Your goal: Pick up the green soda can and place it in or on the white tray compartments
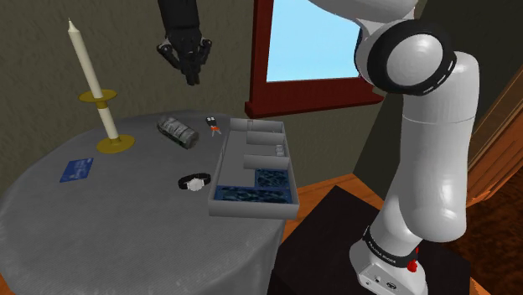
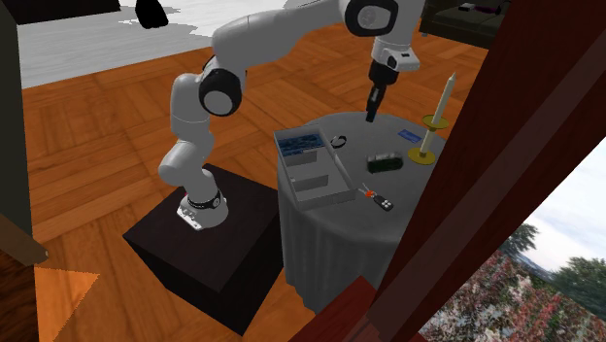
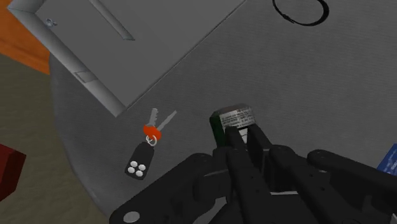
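The green soda can (image 1: 178,131) lies on its side on the round grey table (image 1: 126,226), between the candle holder and the tray. The grey compartment tray (image 1: 220,172) sits on the table's side nearest the stand; two of its sections have a blue patterned bottom. My black gripper (image 1: 193,77) hangs well above the can with its fingers together and nothing held. In the wrist view the gripper (image 3: 245,135) points down at the can (image 3: 228,121), the tray (image 3: 146,38) beyond it. From the second exterior view the gripper (image 2: 371,114) is above the can (image 2: 385,162) and beside the tray (image 2: 335,199).
A tall candle (image 1: 86,59) in a gold holder stands to the shoulder view's left of the can. A blue card (image 1: 75,170), a wristwatch (image 1: 194,182) and a bunch of keys with a red tag (image 1: 214,126) lie on the table. The stand (image 1: 352,251) is close to the tray.
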### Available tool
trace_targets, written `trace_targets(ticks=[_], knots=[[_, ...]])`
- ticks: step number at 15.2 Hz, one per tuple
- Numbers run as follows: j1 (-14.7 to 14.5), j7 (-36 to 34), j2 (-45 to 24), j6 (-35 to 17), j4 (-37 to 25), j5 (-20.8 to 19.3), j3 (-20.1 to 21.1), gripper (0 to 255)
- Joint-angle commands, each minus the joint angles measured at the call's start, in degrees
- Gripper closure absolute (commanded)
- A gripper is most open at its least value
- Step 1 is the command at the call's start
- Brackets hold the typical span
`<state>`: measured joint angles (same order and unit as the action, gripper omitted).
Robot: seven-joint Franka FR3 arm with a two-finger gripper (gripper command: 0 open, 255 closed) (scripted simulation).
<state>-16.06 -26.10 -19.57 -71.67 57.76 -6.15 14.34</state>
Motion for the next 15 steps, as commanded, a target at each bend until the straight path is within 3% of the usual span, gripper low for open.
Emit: trace_targets(ticks=[1,2,5,8,13,15], knots=[[0.0,0.0,0.0,0.0,0.0,0.0,0.0,255],[0.0,0.0,0.0,0.0,0.0,0.0,0.0,0],[-0.4,-2.1,7.9,-15.5,18.3,-3.1,0.2,0],[-1.5,-5.7,11.6,-28.3,30.4,-7.9,0.4,0],[-3.3,-15.5,12.2,-46.0,43.0,-19.9,0.3,0],[-3.4,-17.5,11.5,-48.8,44.5,-22.4,0.0,0]])
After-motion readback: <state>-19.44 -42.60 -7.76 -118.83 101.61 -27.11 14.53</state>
